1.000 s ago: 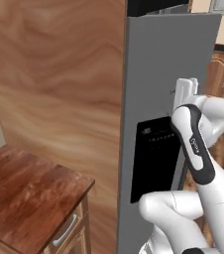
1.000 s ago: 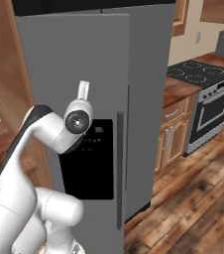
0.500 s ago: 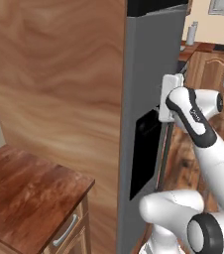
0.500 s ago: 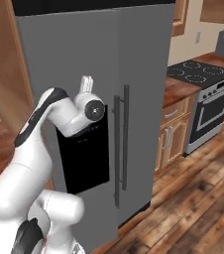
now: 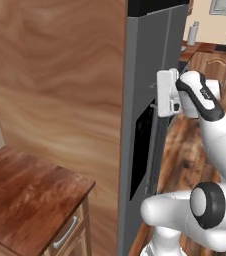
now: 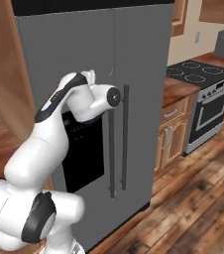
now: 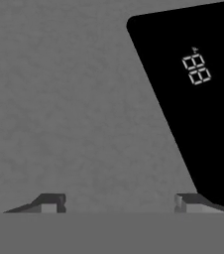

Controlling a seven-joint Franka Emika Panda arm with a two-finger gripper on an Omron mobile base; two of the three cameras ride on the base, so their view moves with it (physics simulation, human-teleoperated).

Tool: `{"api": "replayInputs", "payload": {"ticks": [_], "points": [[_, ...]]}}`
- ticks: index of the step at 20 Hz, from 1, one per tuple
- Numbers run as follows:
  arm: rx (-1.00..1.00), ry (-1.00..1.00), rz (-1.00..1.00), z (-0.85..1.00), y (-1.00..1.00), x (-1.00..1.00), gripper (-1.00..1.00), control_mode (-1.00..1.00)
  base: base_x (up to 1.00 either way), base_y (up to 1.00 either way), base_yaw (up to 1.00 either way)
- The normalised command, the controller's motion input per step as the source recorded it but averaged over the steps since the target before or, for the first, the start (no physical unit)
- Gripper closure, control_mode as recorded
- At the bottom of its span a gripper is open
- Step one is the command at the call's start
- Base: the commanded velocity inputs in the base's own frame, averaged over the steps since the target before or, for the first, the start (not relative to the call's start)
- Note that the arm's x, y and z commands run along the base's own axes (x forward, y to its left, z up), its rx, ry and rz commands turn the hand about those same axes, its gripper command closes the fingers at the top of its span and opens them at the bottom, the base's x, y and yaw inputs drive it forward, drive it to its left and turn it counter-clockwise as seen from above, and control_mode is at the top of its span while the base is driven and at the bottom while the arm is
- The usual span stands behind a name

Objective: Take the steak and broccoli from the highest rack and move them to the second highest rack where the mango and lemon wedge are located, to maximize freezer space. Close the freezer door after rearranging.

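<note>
While the freezer door (image 6: 64,74) is shut flat against the freezer (image 5: 145,60), none of the racks or food behind it can be seen, and the step in hand was getting that door shut. In the hand view the gripper (image 7: 119,203) faces the grey door face square on, its fingertips (image 7: 52,202) standing well apart with nothing between them, and the black display panel (image 7: 203,99) lies just to the door's right side. From the right base view the hand sits beside the long dark bar handle (image 6: 111,149) of the door, not around it. Next, by my judgement, the gripper must leave the door shut and back away from it.
</note>
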Motion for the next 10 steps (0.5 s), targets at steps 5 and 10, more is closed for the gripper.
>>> {"api": "replayInputs", "payload": {"ticks": [5, 10], "points": [[0.0, 0.0, 0.13, -0.33, 0.58, 0.0, -1.0, -1.0, 0.0, 0.0, 0.0], [0.0, 0.0, 0.08, -0.25, 0.5, 0.0, -1.0, -1.0, 0.0, 0.0, 0.0]]}}
